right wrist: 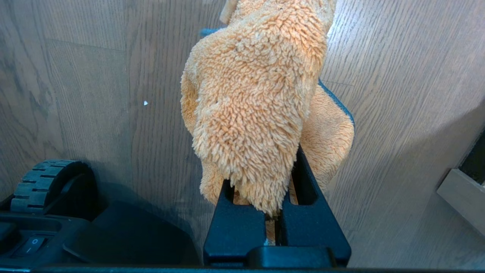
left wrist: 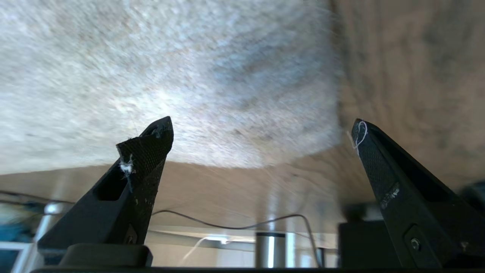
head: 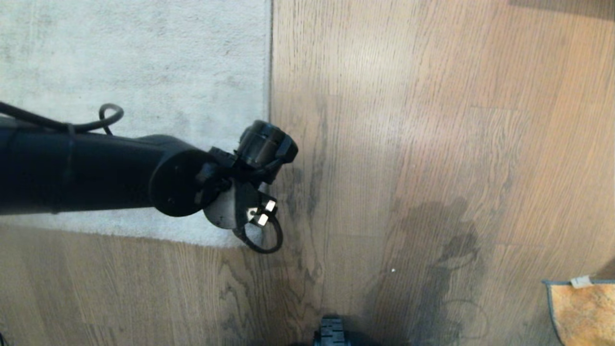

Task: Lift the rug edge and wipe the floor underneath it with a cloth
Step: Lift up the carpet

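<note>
Hovering at the Rug Corner

The left end effector [left wrist: 261,132] is held spread wide above the square corner of the pale grey short-pile rug edge [left wrist: 227,113], nothing gripped. The fuzzy orange-tan cloth [right wrist: 257,113] is pinched in the right end effector [right wrist: 276,216] over the light brown wood-grain floor [head: 432,144].

This looks like a room in a home or a mock living space. Light brown wood-grain plank floor [head: 432,144] fills most of the head view, and a pale grey short-pile rug [head: 144,72] covers it from nine to twelve o'clock, its square corner lying flat. The left wrist view shows loose cables [left wrist: 235,223] on the floor and shiny metal legs [left wrist: 269,250] beyond, perhaps furniture.
</note>
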